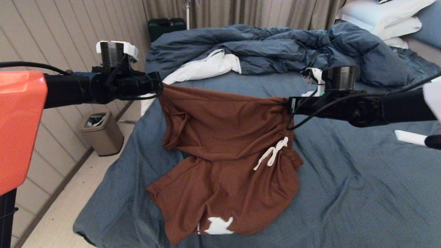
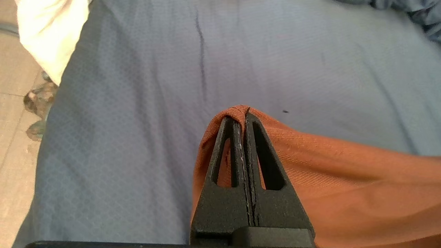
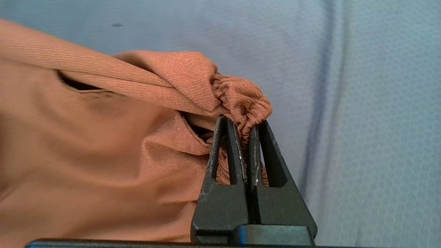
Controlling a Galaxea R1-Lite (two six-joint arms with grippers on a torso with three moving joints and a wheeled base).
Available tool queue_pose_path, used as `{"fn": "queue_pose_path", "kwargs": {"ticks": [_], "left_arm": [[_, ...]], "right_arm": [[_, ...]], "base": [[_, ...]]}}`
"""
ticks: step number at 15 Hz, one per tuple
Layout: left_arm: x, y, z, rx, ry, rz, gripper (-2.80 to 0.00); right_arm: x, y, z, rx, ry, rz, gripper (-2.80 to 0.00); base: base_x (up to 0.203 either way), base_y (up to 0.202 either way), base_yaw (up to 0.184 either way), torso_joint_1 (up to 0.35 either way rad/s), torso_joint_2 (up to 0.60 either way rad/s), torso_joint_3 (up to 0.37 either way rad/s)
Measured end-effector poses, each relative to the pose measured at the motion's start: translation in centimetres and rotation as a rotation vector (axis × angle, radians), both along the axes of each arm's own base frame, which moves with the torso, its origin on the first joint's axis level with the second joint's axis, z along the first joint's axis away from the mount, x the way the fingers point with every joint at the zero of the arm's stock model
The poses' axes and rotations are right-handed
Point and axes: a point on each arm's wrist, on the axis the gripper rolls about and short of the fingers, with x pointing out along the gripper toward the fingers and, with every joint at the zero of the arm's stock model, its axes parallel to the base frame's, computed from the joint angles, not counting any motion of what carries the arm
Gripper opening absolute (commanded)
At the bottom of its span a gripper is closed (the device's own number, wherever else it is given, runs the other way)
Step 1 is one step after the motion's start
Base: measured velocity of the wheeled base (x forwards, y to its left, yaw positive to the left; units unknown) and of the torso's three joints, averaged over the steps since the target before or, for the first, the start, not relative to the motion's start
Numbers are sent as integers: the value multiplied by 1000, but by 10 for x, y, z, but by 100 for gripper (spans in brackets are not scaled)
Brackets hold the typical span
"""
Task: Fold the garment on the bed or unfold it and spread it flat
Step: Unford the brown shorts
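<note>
The rust-brown garment (image 1: 224,137) hangs stretched between my two grippers above the bed (image 1: 344,179); its lower part with the white patch lies on the sheet near the front edge. My left gripper (image 1: 160,88) is shut on a plain cloth corner (image 2: 237,112). My right gripper (image 1: 288,103) is shut on the gathered elastic waistband (image 3: 241,100). The white drawstring (image 1: 272,153) dangles on the right side of the garment. In the left wrist view the left gripper (image 2: 244,119) pinches thin fabric; in the right wrist view the right gripper (image 3: 244,125) pinches bunched fabric.
A rumpled dark-blue duvet (image 1: 275,48) with white lining fills the far part of the bed, white pillows (image 1: 386,17) at the far right. A small bin (image 1: 100,132) stands on the floor to the left. A white object (image 1: 410,137) lies on the sheet at the right.
</note>
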Motion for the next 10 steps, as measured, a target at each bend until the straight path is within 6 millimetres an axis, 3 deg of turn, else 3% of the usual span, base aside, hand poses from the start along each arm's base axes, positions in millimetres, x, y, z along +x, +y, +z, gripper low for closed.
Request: {"fn": "queue_pose_path", "kwargs": {"ticks": [1, 2, 10], "left_arm": [[3, 0, -4, 11, -6, 4, -280], [6, 0, -8, 22, -6, 23, 0], [14, 0, -19, 76, -13, 91, 0]], "right_arm": [[6, 1, -3, -7, 2, -16, 0], [10, 2, -7, -15, 4, -30, 0], [24, 3, -19, -44, 10, -35, 0]], "base": [[0, 0, 0, 0, 0, 0], [0, 0, 0, 0, 0, 0], [0, 0, 0, 0, 3, 0]]}}
